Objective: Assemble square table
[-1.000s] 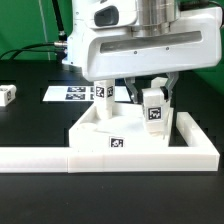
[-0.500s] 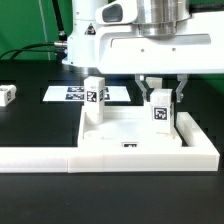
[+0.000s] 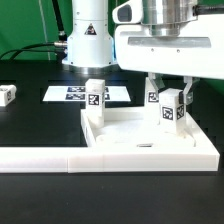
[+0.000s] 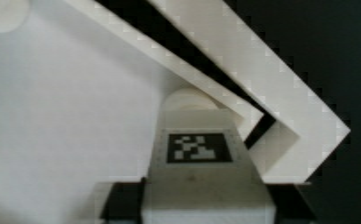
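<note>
Presently the hand (image 3: 169, 97) is pinching a tagged leg (image 3: 169, 110) between its two fingers, one on each flank of the block, with the jaws drawn part way in and stopped by the leg's width. The leg hangs upright, with its long axis vertical and its tag facing the exterior camera. It sits over the near corner of the square tabletop (image 3: 135, 130), on the exterior view's right. The coming move turns on one relation: the corner socket should lie straight below the leg, in line with its long axis. What is left looks like letting go of the leg, already down in its corner, rather than any sideways travel.

The socket itself is hidden behind the leg in the exterior view. In the wrist view a rounded white shape shows just past the leg's (image 4: 196, 140) end, beside the tabletop's (image 4: 52, 130) raised rim. It is probably that socket, with the leg already down in it.

A second leg (image 3: 95, 97) stands upright at the tabletop's far corner on the exterior view's left, apparently seated. A third leg (image 3: 7, 95) lies well apart from the tabletop on the black surface (image 3: 40, 195), toward the exterior view's left. The marker board (image 3: 66, 93) lies just behind the tabletop, and the L-shaped barrier (image 3: 40, 157) runs along the tabletop's near edge
</note>
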### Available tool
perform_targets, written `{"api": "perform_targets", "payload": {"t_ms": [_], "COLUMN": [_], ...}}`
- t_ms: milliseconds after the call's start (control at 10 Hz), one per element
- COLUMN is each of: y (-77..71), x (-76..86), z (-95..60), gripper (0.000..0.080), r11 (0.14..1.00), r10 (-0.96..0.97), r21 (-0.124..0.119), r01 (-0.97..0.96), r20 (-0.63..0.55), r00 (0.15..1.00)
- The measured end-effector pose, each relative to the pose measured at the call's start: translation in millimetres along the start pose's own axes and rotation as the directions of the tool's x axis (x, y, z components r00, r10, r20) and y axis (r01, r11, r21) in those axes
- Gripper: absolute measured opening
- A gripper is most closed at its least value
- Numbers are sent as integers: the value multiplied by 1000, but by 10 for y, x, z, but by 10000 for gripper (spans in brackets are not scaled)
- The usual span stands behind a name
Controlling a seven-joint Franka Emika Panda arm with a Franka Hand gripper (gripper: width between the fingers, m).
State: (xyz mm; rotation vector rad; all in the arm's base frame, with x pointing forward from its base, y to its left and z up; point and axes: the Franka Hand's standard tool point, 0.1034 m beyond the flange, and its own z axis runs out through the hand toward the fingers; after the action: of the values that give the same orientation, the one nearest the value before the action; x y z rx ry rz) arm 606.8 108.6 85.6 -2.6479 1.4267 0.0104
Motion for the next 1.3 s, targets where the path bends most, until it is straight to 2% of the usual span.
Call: {"api": "perform_targets", "payload": {"t_ms": [100,200,300,400,500,600,900,1300], "y": [-11,-8,-6,-3,4,4,4,-12], "x": [-5,-2,-2,-3,-6,-8,4,37], "z": [0,4,6,12,24,25,21,6], "gripper": [291,387,387,564,564,634,648,648], "r11": [1000,1000,1000,999,998,992,896,725], "r10": [18,6,-11,-42,-67,-124,-444,-689], "r21": [3,2,2,1,-2,-4,-6,-5], "r01": [-18,-6,11,42,67,124,444,689], "r20": [-3,-3,-2,-2,-1,-2,-3,-6], "r00": [1000,1000,1000,999,998,992,896,725]}}
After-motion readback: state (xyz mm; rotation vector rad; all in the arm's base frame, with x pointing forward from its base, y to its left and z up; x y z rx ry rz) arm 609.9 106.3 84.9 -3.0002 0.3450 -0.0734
